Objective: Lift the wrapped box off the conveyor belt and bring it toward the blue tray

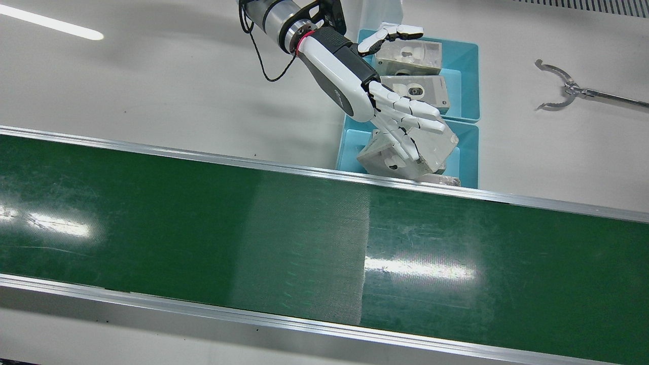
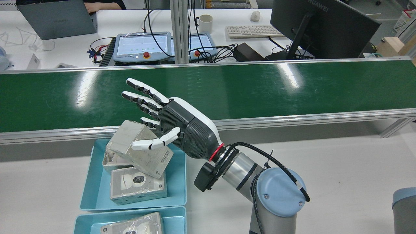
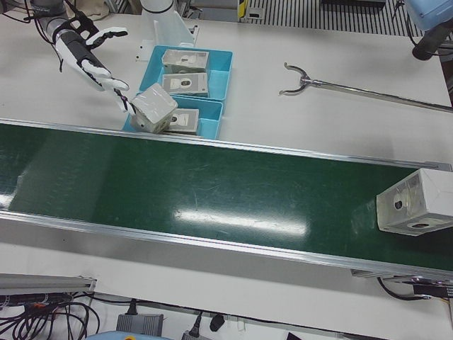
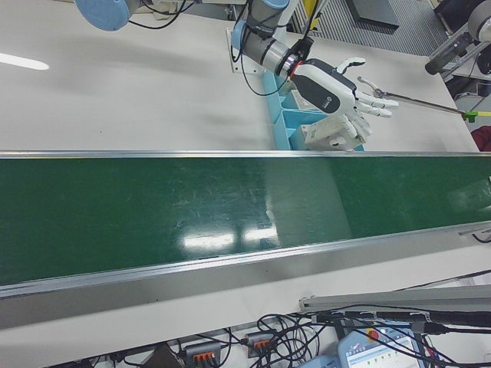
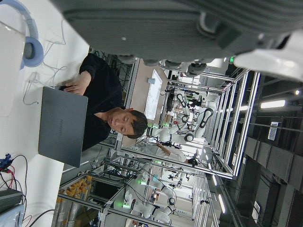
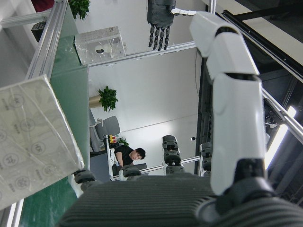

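My right hand (image 1: 365,86) is open, its fingers spread over a wrapped box (image 1: 442,146). That box leans tilted in the near blue tray (image 1: 348,148), propped on another wrapped box there. The thumb (image 2: 152,143) hovers just above it in the rear view, where the box (image 2: 125,136) and tray (image 2: 94,182) show at lower left. The right hand view shows this box (image 6: 33,137) close by. A second wrapped box (image 3: 414,202) lies on the green conveyor belt (image 1: 203,228) at its far end. My left hand (image 6: 158,16) hangs open and empty above that end.
A second blue tray (image 1: 469,61) behind the first holds two wrapped boxes (image 1: 410,56). A metal grabber tool (image 1: 563,91) lies on the white table beside the trays. Desks with a laptop, monitors and teach pendants stand beyond the belt (image 2: 146,45).
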Available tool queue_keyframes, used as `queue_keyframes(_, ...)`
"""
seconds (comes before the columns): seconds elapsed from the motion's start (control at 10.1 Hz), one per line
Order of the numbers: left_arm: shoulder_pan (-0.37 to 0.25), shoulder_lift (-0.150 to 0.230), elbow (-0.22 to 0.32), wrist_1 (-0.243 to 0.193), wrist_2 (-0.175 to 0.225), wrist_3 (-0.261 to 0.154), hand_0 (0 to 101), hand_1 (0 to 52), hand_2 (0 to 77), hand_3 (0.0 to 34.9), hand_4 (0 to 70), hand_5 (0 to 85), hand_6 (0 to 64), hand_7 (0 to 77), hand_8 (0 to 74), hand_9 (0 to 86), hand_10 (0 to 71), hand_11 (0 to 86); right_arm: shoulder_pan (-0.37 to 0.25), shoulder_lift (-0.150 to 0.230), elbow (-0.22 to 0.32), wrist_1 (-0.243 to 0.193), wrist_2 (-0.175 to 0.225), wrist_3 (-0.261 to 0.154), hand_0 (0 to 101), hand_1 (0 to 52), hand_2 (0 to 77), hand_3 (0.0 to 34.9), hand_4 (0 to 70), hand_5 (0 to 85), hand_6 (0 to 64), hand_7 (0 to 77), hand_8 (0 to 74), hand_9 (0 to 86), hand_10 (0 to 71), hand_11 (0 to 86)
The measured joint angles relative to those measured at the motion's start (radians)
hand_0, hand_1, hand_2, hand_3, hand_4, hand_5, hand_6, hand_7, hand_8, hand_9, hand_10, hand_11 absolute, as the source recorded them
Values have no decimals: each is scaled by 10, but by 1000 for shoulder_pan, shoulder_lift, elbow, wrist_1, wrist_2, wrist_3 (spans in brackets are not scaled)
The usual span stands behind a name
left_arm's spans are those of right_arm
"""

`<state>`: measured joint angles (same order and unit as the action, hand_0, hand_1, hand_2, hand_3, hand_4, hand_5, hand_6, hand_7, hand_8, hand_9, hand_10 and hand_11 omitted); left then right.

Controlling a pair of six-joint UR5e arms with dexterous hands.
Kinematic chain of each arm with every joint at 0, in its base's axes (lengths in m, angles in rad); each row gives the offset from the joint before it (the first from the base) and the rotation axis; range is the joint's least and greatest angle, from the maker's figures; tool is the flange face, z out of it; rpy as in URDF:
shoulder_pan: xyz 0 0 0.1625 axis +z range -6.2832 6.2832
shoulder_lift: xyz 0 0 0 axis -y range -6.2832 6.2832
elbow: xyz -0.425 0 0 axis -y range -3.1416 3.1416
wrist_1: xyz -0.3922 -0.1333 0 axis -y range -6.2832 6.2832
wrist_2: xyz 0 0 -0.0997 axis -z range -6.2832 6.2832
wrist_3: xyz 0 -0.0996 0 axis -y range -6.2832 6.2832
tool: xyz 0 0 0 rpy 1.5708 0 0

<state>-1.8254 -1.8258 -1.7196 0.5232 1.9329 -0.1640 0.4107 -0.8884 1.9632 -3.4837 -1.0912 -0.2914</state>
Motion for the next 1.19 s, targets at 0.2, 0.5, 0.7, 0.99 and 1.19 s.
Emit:
queue_keyframes(0.2, 0, 0, 0, 0, 0, 0, 0, 0, 5, 0, 0, 11, 0, 0, 0, 0, 0, 0, 0, 0, 10, 0, 0, -1, 493, 191, 240, 298, 16, 115, 16, 82, 0, 16, 11, 33)
queue_keyframes(0.5, 0, 0, 0, 0, 0, 0, 0, 0, 5, 0, 0, 11, 0, 0, 0, 0, 0, 0, -26, 7, 19, 1, 2, -8, 493, 191, 240, 296, 33, 131, 16, 82, 0, 11, 11, 33)
queue_keyframes(0.7, 0, 0, 0, 0, 0, 0, 0, 0, 5, 0, 0, 11, 0, 0, 0, 0, 0, 0, -74, 8, 19, 15, 22, -32, 493, 191, 213, 297, 16, 131, 22, 82, 0, 11, 33, 49)
queue_keyframes(0.99, 0, 0, 0, 0, 0, 0, 0, 0, 5, 0, 0, 11, 0, 0, 0, 0, 0, 0, -97, 4, 51, 59, 49, -67, 493, 191, 213, 302, 22, 131, 22, 82, 0, 11, 22, 49)
queue_keyframes(1.19, 0, 0, 0, 0, 0, 0, 0, 0, 5, 0, 0, 11, 0, 0, 0, 0, 0, 0, -21, -4, 93, 60, 48, -71, 493, 180, 213, 303, 22, 131, 27, 82, 0, 11, 16, 54)
